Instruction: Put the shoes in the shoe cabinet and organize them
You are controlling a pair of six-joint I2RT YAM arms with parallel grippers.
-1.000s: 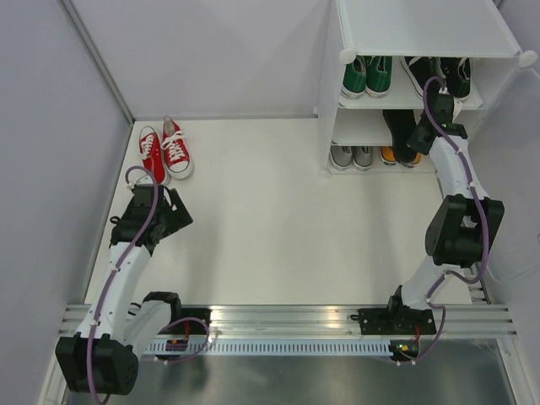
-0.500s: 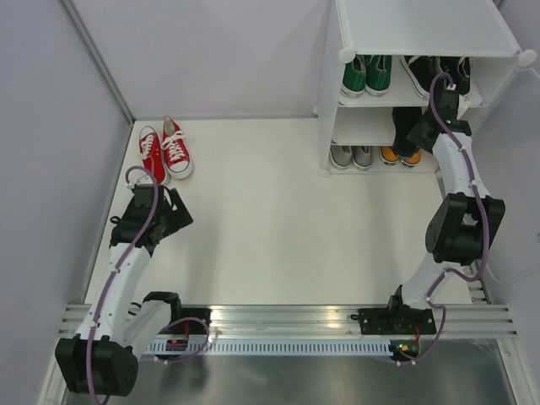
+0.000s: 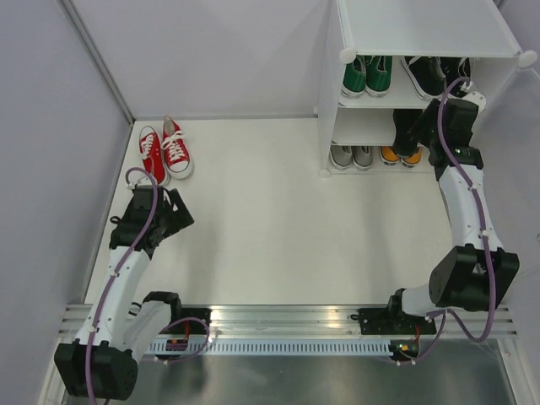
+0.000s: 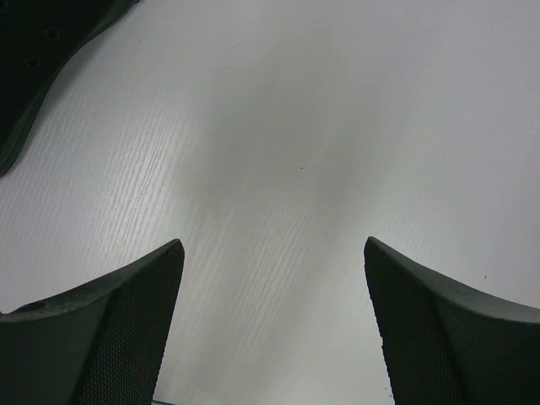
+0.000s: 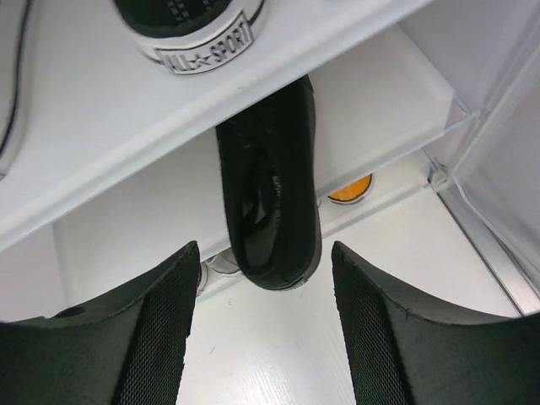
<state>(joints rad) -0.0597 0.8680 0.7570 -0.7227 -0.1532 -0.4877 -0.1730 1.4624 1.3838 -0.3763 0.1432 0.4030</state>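
1. while facing the open front of the shoe cabinet [image 3: 422, 29], grips nothing: right gripper [image 5: 263, 249] spread wide, not touching the all-black shoe [image 5: 274, 194] framed in its gap.
2. all-black shoe lengthwise on the middle shelf, one end jutting past the shelf edge.
3. on the shelf above: black sneakers [image 3: 434, 74] with white soles at the right, green pair [image 3: 365, 76] at the left.
4. on the lowest tier: grey pair [image 3: 352, 156] at the left, orange pair [image 3: 398, 155] just beside it at the right.
5. well apart from the cabinet, at the far left of the white table [image 3: 270, 219] near the wall: red pair [image 3: 164, 150], side by side, upright on their soles.
6. near the red pair, on the side closer to the arm bases: left gripper [image 4: 272, 245], likewise spread wide over the white table, clamping nothing.
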